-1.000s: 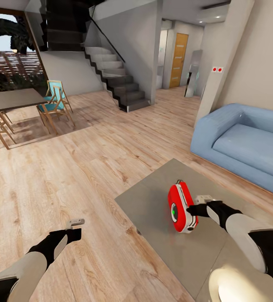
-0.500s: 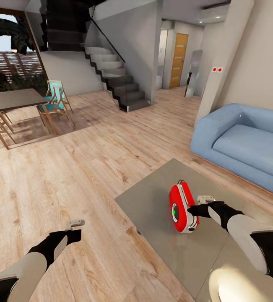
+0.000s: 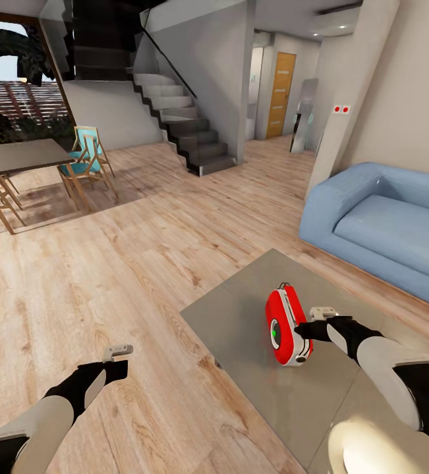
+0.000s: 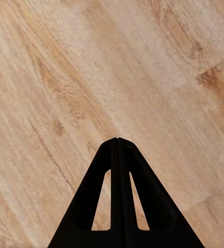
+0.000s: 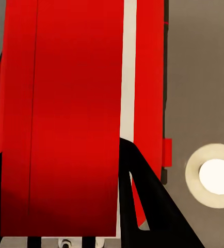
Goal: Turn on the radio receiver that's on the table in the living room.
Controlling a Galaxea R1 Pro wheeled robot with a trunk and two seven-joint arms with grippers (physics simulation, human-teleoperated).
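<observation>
**Right gripper working at the radio's side**

The radio receiver (image 3: 285, 326) is standing on edge near the front of the low grey worktop (image 3: 240, 316), dial facing the robot's left, thin handle pointing away toward the stairs. The right gripper (image 3: 301, 331) is pressing in against the radio's white-trimmed right side, likely reaching for a switch there. In the right wrist view the red body (image 5: 65, 113) is sitting between the dark fingers (image 5: 143, 206), so the gripper is standing wide around it; contact I cannot confirm. The left gripper (image 3: 116, 350) is hanging idle over the wood floor (image 3: 109, 276), well apart from the worktop, fingers (image 4: 117, 181) pressed together, holding nothing.
</observation>
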